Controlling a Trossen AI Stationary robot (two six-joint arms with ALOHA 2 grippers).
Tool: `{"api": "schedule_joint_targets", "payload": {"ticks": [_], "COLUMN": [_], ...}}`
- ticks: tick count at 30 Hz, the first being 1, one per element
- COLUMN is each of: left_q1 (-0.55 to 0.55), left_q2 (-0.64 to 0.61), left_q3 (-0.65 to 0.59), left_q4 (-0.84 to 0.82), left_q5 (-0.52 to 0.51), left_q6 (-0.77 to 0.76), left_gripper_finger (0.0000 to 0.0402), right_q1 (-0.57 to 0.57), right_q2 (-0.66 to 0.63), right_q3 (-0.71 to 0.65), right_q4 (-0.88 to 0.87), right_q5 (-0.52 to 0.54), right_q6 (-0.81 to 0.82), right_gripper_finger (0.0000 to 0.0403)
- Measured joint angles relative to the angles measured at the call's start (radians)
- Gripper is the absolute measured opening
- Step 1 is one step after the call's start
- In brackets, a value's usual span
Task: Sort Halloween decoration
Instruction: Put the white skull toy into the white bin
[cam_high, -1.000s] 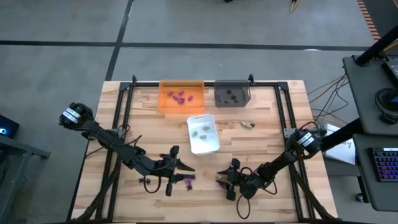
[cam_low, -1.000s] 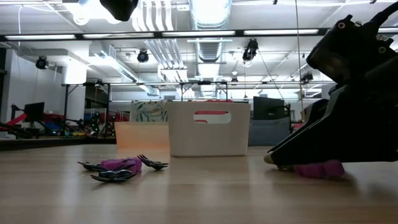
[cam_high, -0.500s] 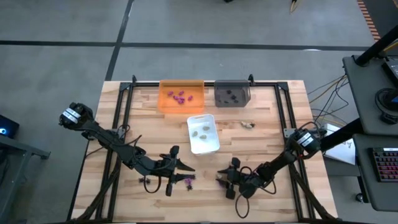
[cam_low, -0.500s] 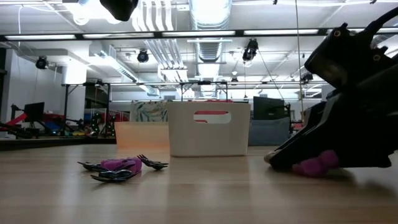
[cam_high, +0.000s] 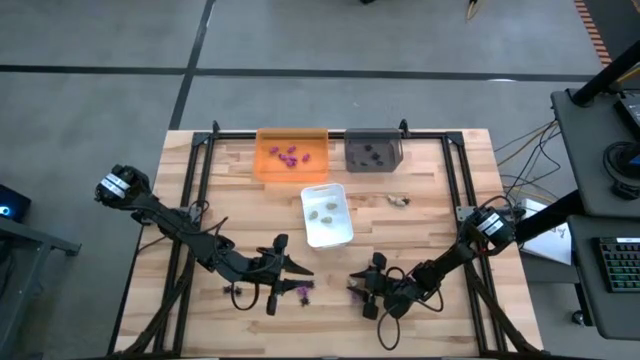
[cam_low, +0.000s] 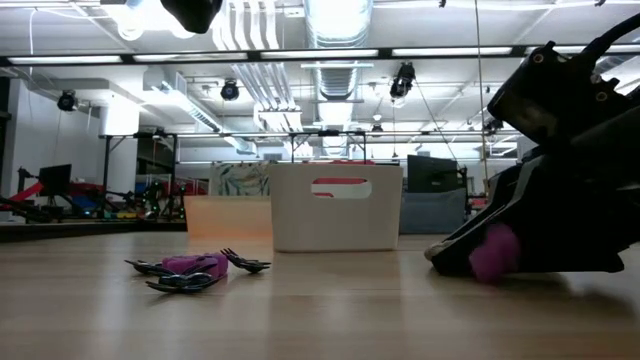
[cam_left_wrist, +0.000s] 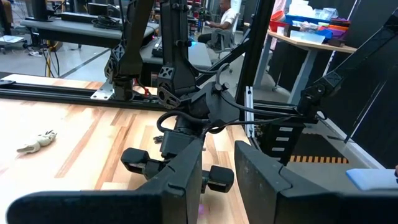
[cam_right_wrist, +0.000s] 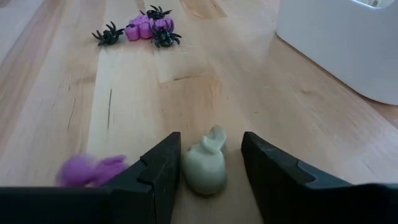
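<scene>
**Beige piece between my right fingers**

Pale beige, a small decoration piece (cam_right_wrist: 204, 168) sits on the wooden table (cam_high: 430, 200) right between the two fingers of my right gripper (cam_right_wrist: 210, 163), low at the near edge. The fingers stand apart on either side of it; I cannot tell whether they touch it. A purple piece (cam_right_wrist: 92, 170) lies just beside one finger.

My left gripper (cam_high: 296, 270) waits high over the table near a cluster of purple and black pieces (cam_high: 304, 289). Its fingers (cam_left_wrist: 186, 171) stand with a narrow gap, holding nothing I can see.

Farther back, the orange tray (cam_high: 268, 160) holds purple pieces (cam_high: 290, 155), the grey tray (cam_high: 352, 158) holds black pieces (cam_high: 372, 153), and the white tray (cam_high: 342, 232) holds beige pieces (cam_high: 324, 212). A few more beige pieces lie on the table beside the white tray.
</scene>
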Motion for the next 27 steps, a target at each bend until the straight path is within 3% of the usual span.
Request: {"api": "schedule_joint_targets", "payload": {"ticks": [5,15,27], "left_q1": [0.0,0.0,-0.001], "left_q2": [0.0,0.0,0.0], "left_q3": [0.0,0.0,0.0], "left_q4": [0.002,0.002,0.002], "left_q5": [0.0,0.0,0.0], "left_q6": [0.0,0.0,-0.001], "left_gripper_finger": [0.0078,0.0077,0.0078], "right_q1": [0.0,0.0,0.0], "right_q2": [0.0,-0.001,-0.051], "right_q3": [0.0,0.0,-0.002], "right_q4": [0.001,0.004,-0.02], "right_q5": [0.0,-0.002,-0.021], "right_q6": [0.0,-0.024,-0.066], "right_gripper_finger": [0.0159,0.008,0.0088]}}
